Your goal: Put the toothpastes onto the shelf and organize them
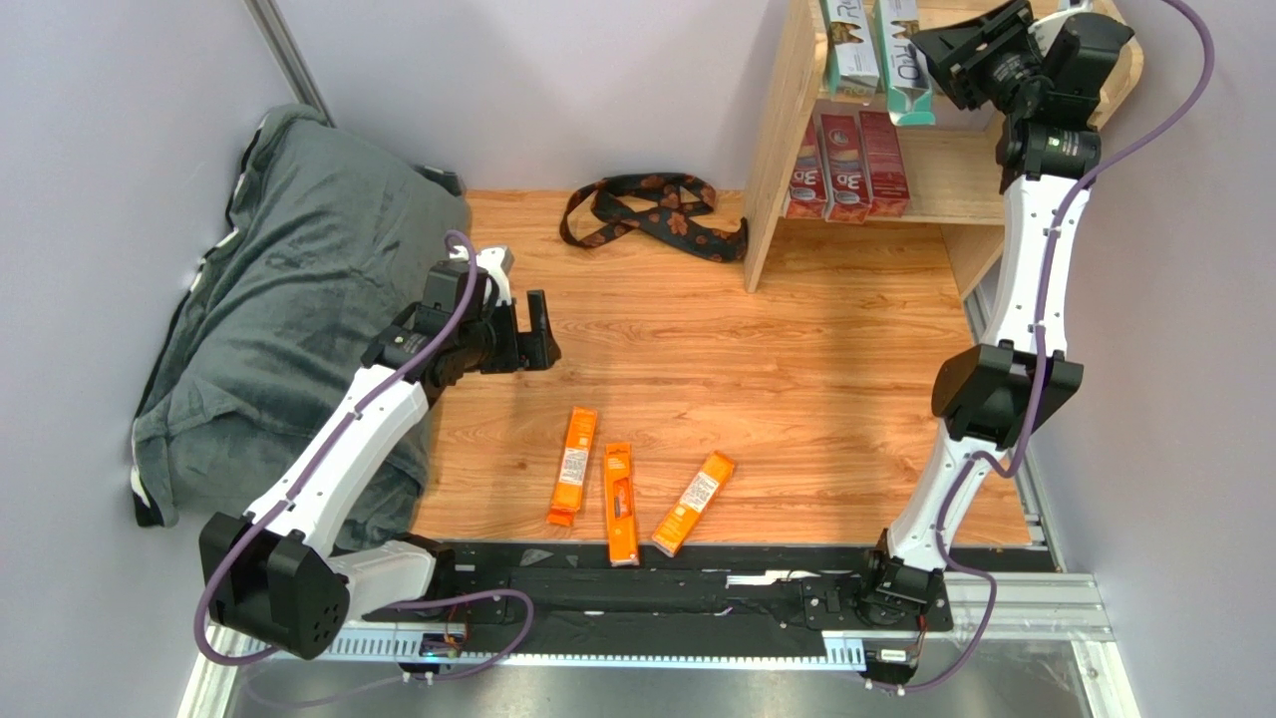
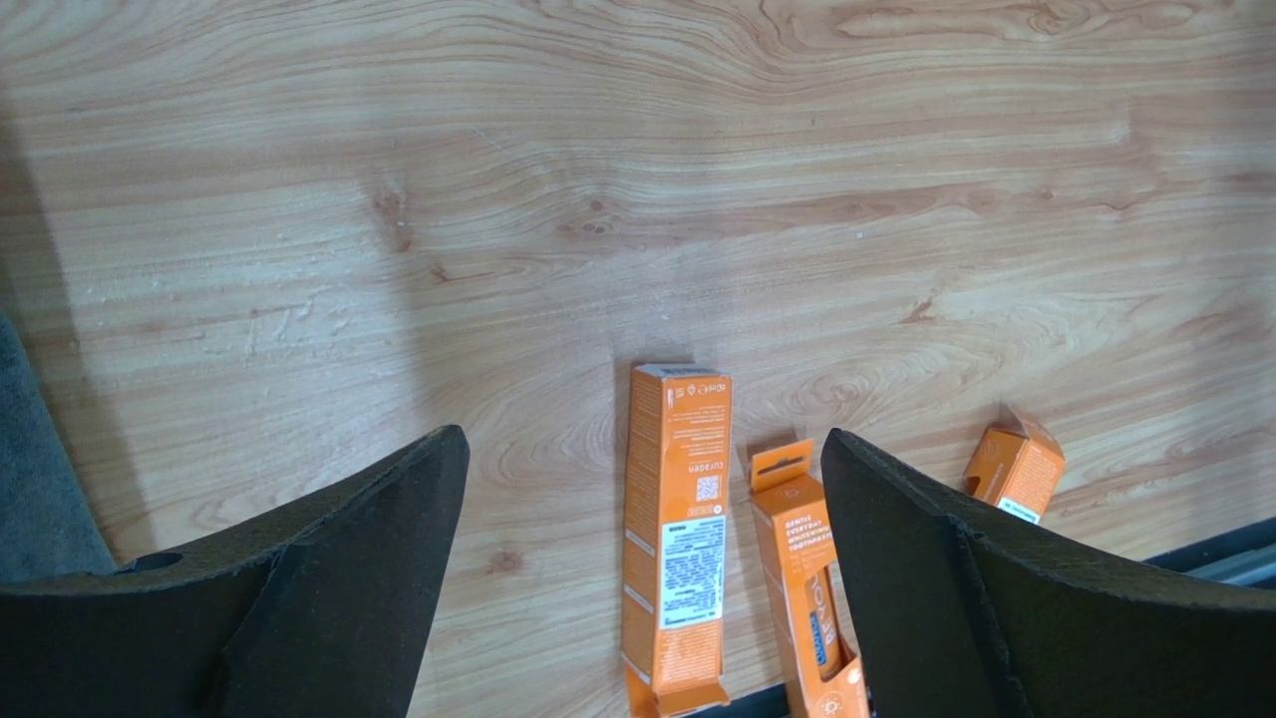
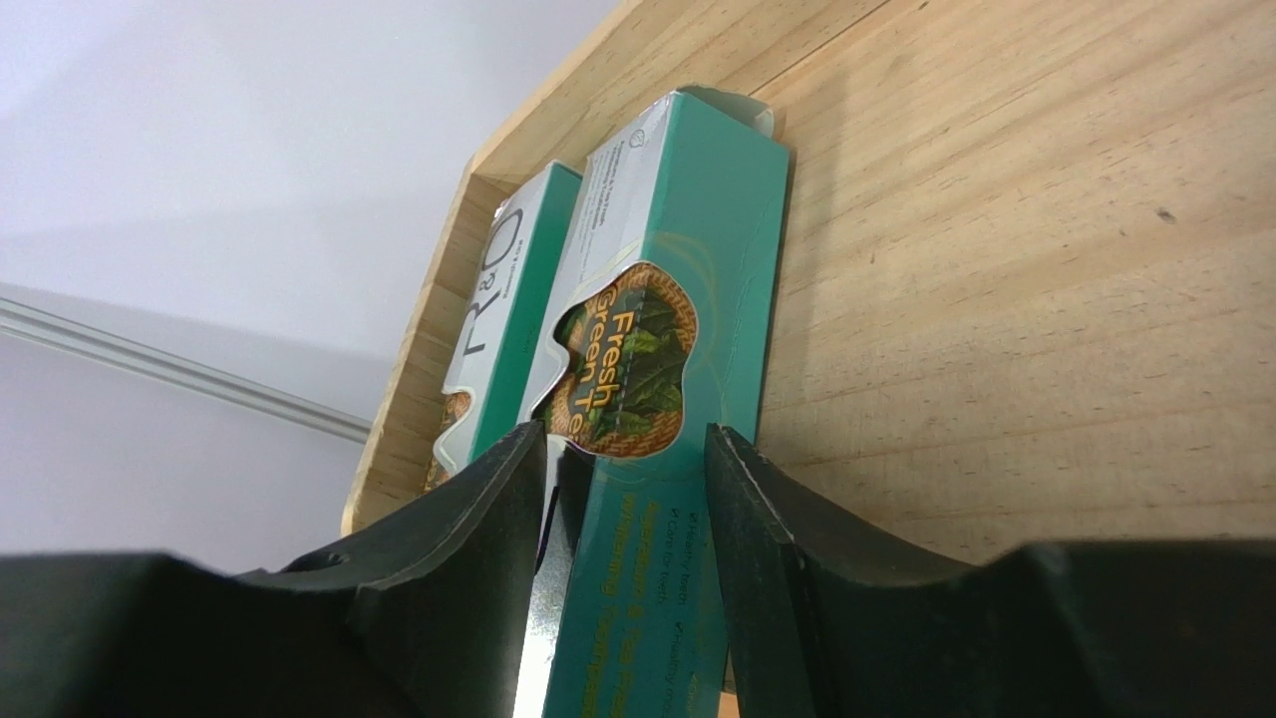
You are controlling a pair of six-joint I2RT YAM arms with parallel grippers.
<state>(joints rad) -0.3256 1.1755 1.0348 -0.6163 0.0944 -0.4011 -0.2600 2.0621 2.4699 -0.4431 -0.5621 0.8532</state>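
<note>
Three orange toothpastes (image 1: 572, 467) (image 1: 619, 503) (image 1: 694, 503) lie on the wooden floor near the front edge. They also show in the left wrist view (image 2: 677, 539) (image 2: 809, 584) (image 2: 1016, 467). My left gripper (image 1: 527, 332) (image 2: 644, 449) hangs open and empty above the floor, behind them. Three dark red toothpastes (image 1: 846, 168) lie side by side on the lower tier of the shelf (image 1: 779, 150). On its top (image 3: 1019, 269) the silver-white toothpaste (image 1: 851, 45) (image 3: 502, 299) lies against the rim. The teal toothpaste (image 1: 903, 60) (image 3: 682, 255) lies beside it. My right gripper (image 1: 936, 60) (image 3: 622, 434) is part open against the teal toothpaste.
A black-and-brown patterned strap (image 1: 652, 210) lies on the floor left of the shelf. A grey folded cloth (image 1: 285, 284) fills the left side beside my left arm. Grey walls stand close behind and to the right of the shelf.
</note>
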